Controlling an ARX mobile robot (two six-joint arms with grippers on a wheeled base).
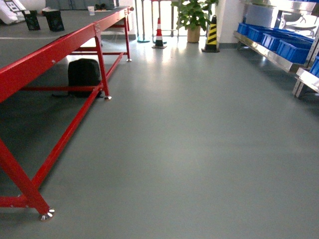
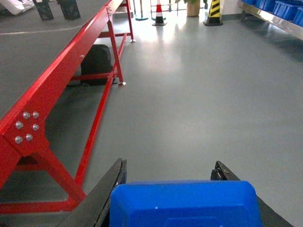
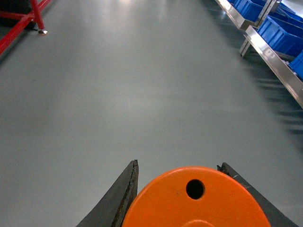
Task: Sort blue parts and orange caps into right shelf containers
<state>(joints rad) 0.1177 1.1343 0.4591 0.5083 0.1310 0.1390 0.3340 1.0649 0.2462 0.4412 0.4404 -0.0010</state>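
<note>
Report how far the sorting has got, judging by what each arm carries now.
Picking looks done: the left end effector is shut on a blue part, the right end effector on an orange cap. In hand is the carry, with open grey floor ahead. Left: reaching the blue crates on the right shelf and dropping each piece in.

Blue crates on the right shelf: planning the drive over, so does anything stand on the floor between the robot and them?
Nothing visible does: bare grey floor runs to the shelf holding the blue crates. The red table stays left.
</note>
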